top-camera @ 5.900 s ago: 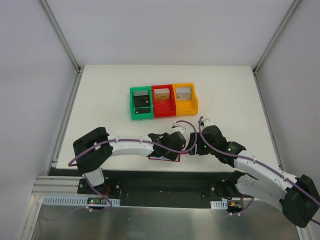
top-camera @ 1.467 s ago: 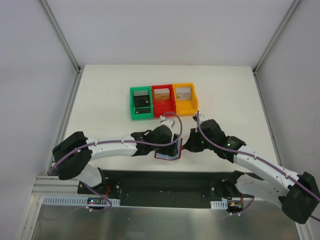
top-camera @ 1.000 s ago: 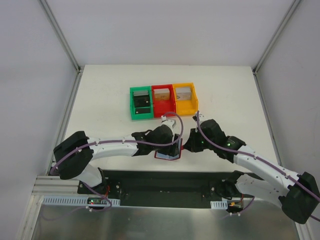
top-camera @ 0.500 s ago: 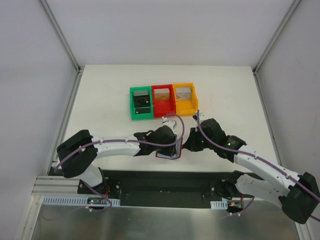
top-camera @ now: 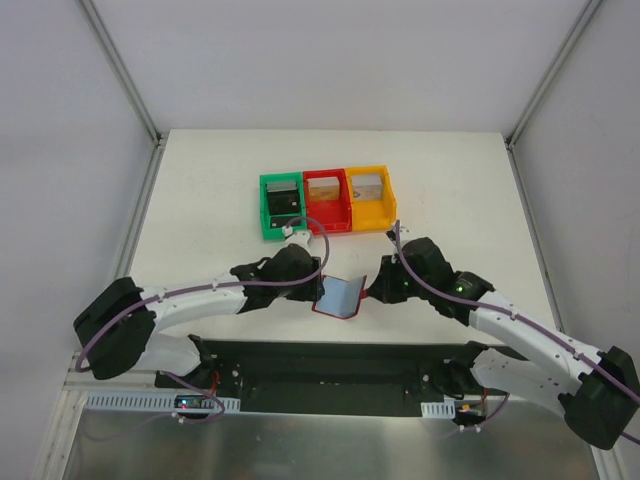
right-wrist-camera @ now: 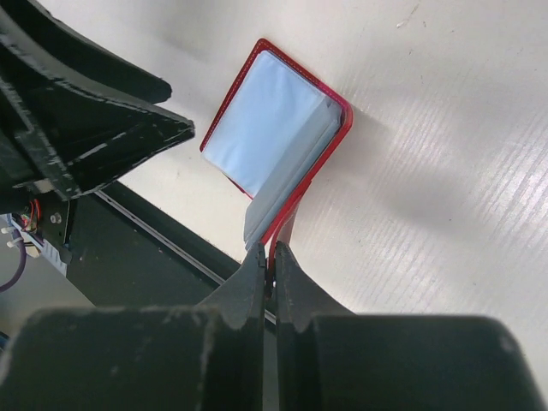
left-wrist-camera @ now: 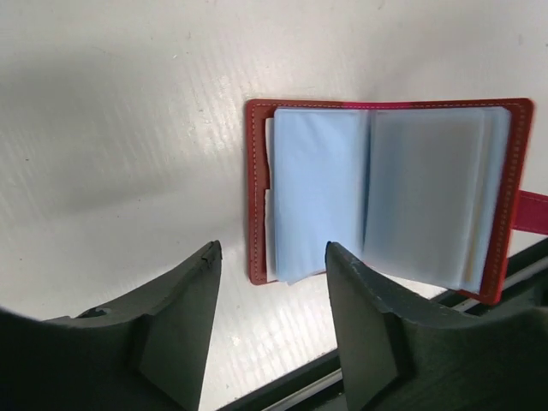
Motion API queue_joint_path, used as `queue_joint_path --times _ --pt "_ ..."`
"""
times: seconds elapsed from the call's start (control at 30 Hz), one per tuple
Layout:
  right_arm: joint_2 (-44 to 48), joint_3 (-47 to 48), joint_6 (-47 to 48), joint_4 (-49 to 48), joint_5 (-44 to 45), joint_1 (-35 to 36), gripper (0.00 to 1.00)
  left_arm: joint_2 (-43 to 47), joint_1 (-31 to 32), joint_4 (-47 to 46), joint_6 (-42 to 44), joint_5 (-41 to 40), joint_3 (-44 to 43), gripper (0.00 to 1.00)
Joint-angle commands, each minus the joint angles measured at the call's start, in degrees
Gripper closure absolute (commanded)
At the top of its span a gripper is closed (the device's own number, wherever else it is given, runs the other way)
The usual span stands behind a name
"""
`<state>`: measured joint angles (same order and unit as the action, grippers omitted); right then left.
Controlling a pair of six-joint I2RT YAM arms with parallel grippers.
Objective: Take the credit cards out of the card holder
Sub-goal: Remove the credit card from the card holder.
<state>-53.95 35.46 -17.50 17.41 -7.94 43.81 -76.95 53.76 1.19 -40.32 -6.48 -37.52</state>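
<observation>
- Lying open on the near side of the red bin (top-camera: pixel 328 229), well apart from it: the card holder (top-camera: pixel 338 297), with one cover flat on the table (top-camera: pixel 200 200) and the other raised.
- Pinched fully shut on the snap tab (right-wrist-camera: pixel 282 229) with the right gripper (right-wrist-camera: pixel 267 255), propping up that raised cover of the card holder.
- Hovering over the card holder's opposite cover with the left gripper (left-wrist-camera: pixel 270 257): jaws partly spread, nothing between them.
- Tucked in the card holder's cloudy sleeves: the credit cards (left-wrist-camera: pixel 321 184), pale blue faces showing, none out yet.
- Judged best for the step in hand: keep the tab pinch firm so the card holder cannot slide.
- Lower the left fingers onto the exposed card edge at the card holder's outer side.
- Close on a single card rather than its sleeve, then draw it outward along the pocket, flat and slow.
- Likely snag: catching several sleeves at once, or dragging the whole card holder along.
- No brand, label or writing legible on the credit cards, card holder or red bin.
</observation>
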Motion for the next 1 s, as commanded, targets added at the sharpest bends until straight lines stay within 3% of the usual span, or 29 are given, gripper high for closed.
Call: queue_joint_path --times 0.0,0.23,0.6,0.97 --pt "1.1 2.1 0.2 0.3 -0.3 0.3 1.0 6.4 -0.1 0.8 0.5 -0.8 0.1 0.46" --pt "0.8 2.2 0.4 0.2 -0.2 0.4 1.0 1.8 3.4 -0.7 4.6 7.6 -7.7 0.38" --pt "0.9 2.1 0.4 0.5 -0.2 0.3 1.0 -6.4 6.5 -0.9 5.4 10.6 -12.7 0.35" --pt "1.8 2.1 0.8 1.4 0.2 0.2 1.0 -6.9 6.5 -1.0 4.5 6.8 -11.4 0.43"
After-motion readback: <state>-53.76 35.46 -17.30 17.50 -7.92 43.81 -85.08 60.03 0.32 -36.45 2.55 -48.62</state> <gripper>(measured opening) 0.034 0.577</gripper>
